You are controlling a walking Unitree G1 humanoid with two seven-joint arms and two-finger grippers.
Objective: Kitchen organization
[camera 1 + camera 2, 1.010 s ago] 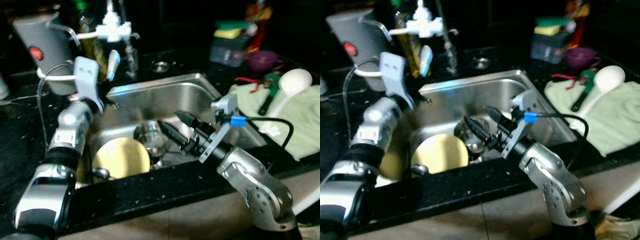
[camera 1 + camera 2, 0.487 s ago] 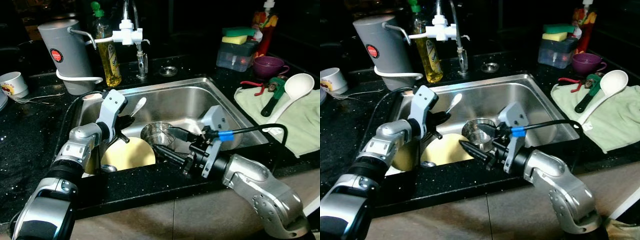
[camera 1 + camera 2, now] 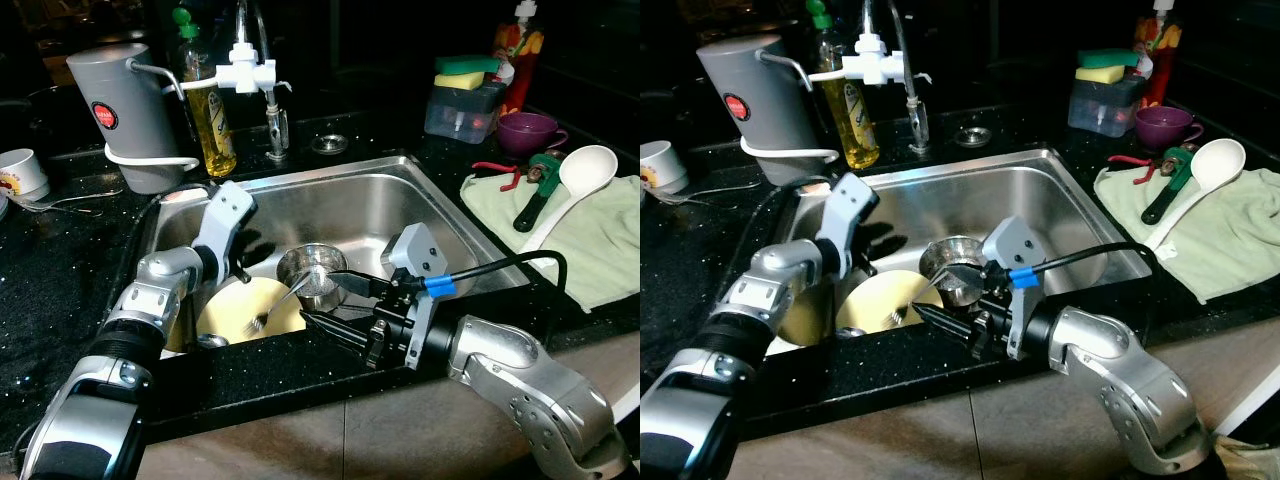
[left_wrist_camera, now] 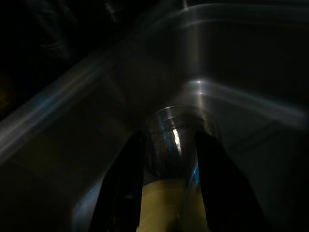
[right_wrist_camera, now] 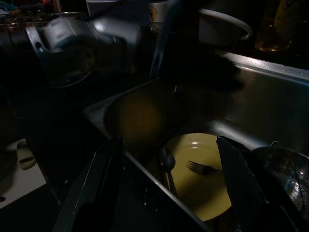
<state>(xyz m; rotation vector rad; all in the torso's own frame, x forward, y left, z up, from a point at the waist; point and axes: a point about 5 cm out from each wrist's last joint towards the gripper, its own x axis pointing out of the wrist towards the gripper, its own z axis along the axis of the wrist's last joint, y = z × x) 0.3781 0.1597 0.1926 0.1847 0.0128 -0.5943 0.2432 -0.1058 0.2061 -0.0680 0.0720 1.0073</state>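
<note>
Yellow plate against sink front wall

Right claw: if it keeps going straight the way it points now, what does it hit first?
Probably the yellow plate in the sink, near the fork lying on it. The right claw, open, points low across the front edge toward it. Depth is unclear, so the sink's front wall could come first.

A black speckled worktop holds a steel sink. On it stand a grey canister, soap bottle, purple cup and green cloth.
</note>
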